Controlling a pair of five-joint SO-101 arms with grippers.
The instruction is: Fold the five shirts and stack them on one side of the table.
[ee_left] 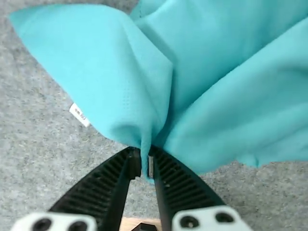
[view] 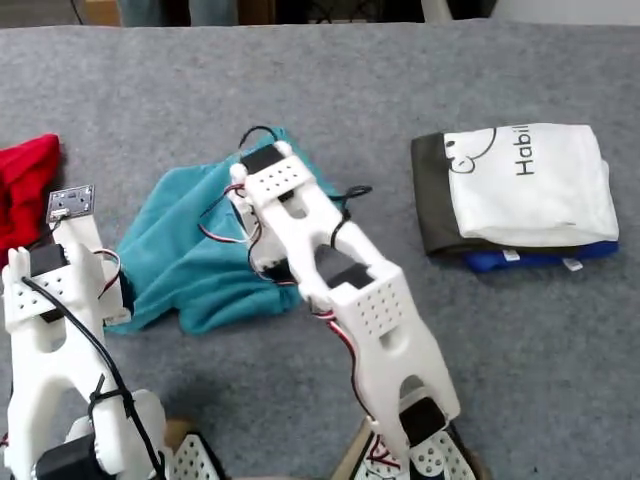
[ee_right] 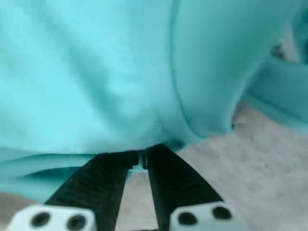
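Left gripper [ee_left: 146, 163] is pinched almost closed on a thin bunched edge of the crumpled teal cotton shirt [ee_left: 216, 96], with cloth squeezed between the tips of its ribbed black jaws. The right gripper [ee_right: 143, 159] clamps another fold of the same shirt just as narrowly. Both bites look shallow, so I judge the chief risk to be an edge slipping free if one arm pulls harder than the other, which would skew the fold or drag the cloth across the grey felt table [view: 330, 90]. In the high view the left arm sits low at 8 o'clock, wrist tipped down. The right arm rises from 6 o'clock and bends over the shirt, which lies at about 9 o'clock of centre. Farther off, a red shirt [view: 25, 190] lies at the 9 o'clock edge, and a folded stack [view: 520, 190], white over dark grey over blue, sits at 2 o'clock
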